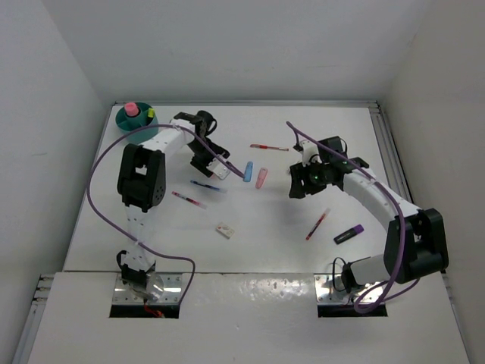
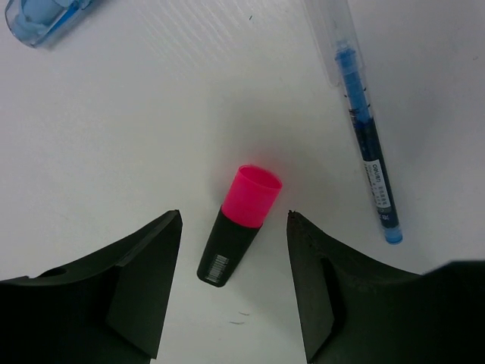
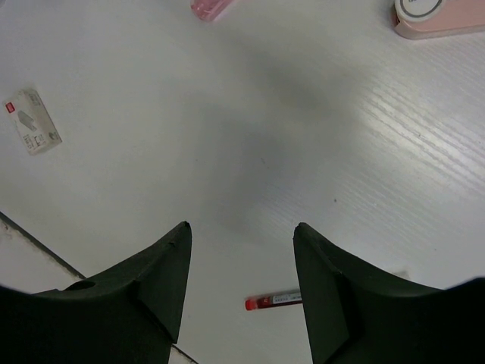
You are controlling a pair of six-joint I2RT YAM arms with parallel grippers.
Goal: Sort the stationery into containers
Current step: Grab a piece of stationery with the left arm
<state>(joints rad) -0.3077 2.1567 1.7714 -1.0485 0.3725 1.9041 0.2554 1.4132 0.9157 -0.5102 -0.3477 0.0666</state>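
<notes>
- Holding left jaws spread over a pink highlighter [image 2: 241, 227], one jaw at each side, neither touching it.
- Flat on the counter [image 1: 265, 254], pink cap pointing away from the wrist, black barrel nearer.
- Just to its right in the left wrist view, a blue pen [image 2: 371, 152], apart from it; at the top left corner, part of a blue correction tape.
- Holding right jaws spread as well, with only bare counter between them.
- Low in the right wrist view, by one jaw, the end of a red pen [image 3: 273, 301]; off to the left, a small white pack [image 3: 32, 121]; cut by the top edge, a pink tube [image 3: 211, 7] and a pink case [image 3: 439, 19].
- Seen from above: teal cup [image 1: 135, 117] at the far left corner, well apart from both jaws, with a pink piece [image 1: 131, 109] and a yellow-green piece [image 1: 151, 114] in it.
- Also loose on the counter: far red pen [image 1: 269, 147], left red pen [image 1: 188, 199], right red pen [image 1: 317, 224] near a purple highlighter [image 1: 348, 234].
</notes>
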